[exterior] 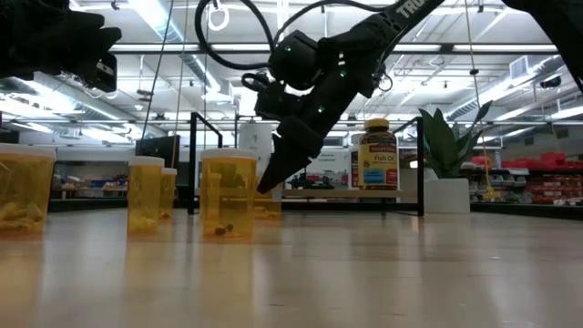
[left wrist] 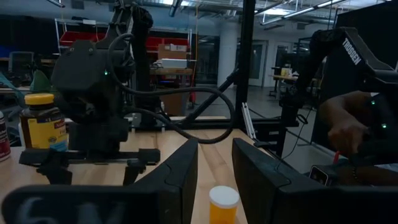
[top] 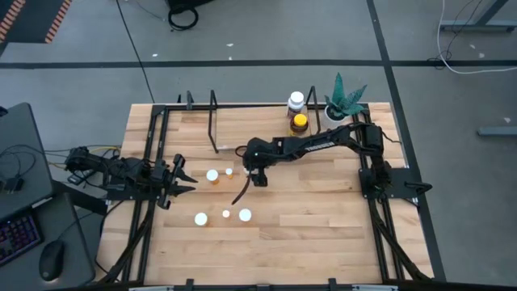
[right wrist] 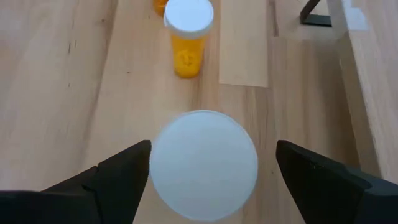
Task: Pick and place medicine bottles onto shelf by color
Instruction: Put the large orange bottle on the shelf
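Observation:
Several small orange bottles with white caps stand on the table: two [top: 212, 175] [top: 229, 171] mid-left and three nearer the front [top: 200, 218] [top: 226, 214] [top: 245, 215]. My right gripper [top: 258, 176] points down, open, with its fingers on either side of another bottle's white cap [right wrist: 204, 165]; I cannot tell whether they touch it. My left gripper [top: 184, 174] is open and level, facing an orange bottle [left wrist: 222, 204] just ahead of its fingertips. The amber bottle with the yellow lid [top: 300, 123] and the white bottle [top: 296, 101] stand at the right end of the shelf [top: 242, 121].
A white pot with a green plant [top: 343, 101] stands at the back right, beside the shelf's end. The shelf's black wire loops [top: 213, 121] rise at its left and right ends. The right arm's cable [top: 241, 192] hangs near the middle bottles. Bare wood [top: 323, 226] lies at the front right.

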{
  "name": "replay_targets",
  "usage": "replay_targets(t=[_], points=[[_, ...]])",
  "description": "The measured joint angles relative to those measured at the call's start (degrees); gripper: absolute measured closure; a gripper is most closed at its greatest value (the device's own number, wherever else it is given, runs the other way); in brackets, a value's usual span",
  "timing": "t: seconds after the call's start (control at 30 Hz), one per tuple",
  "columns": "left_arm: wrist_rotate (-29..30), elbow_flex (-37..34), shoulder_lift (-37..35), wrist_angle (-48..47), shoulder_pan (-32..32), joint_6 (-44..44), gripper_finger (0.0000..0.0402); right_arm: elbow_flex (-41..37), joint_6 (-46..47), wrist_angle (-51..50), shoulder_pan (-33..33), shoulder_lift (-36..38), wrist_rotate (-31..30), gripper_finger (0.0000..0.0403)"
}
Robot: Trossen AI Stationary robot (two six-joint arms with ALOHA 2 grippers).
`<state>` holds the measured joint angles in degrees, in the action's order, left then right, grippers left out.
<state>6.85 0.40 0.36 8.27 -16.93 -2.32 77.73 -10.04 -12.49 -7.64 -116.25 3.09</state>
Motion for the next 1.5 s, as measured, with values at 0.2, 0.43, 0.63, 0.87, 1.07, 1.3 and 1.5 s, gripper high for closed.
replay_targets(t=[0.2, 0.43, 0.63, 0.87, 1.07, 1.3, 1.5], points=[[-0.02, 0.01, 0.00, 0.00, -0.02, 0.00, 0.0294, 0.00, 0.04, 0.04, -0.02, 0.00, -0.02, 0.0085], [-0.02, 0.01, 0.00, 0.00, -0.02, 0.01, 0.0294, 0.00, 0.02, -0.05, -0.02, 0.00, -1.47, 0.0130], [-0.01, 0.00, 0.00, 0.01, -0.01, 0.00, 0.0294, 0.00, 0.01, -1.18, -0.01, 0.43, -1.52, 0.0160], [-0.01, -0.01, -0.02, 0.02, -0.02, -0.01, 0.0294, 0.02, 0.02, -2.37, -0.01, 3.46, -2.02, 0.0176], [-0.02, 0.01, 0.00, 0.02, 0.00, 0.01, 0.0294, 0.02, 0.00, -4.96, -0.04, 8.67, -5.37, 0.0173], [-0.01, 0.01, 0.00, 0.00, -0.02, 0.01, 0.0294, 0.09, -0.04, -7.32, -2.35, 15.72, -9.86, 0.0173], [-0.02, -0.01, 0.00, 0.00, -0.01, 0.00, 0.0294, 0.09, 1.29, -8.46, -9.02, 17.11, -11.00, 0.0173]])
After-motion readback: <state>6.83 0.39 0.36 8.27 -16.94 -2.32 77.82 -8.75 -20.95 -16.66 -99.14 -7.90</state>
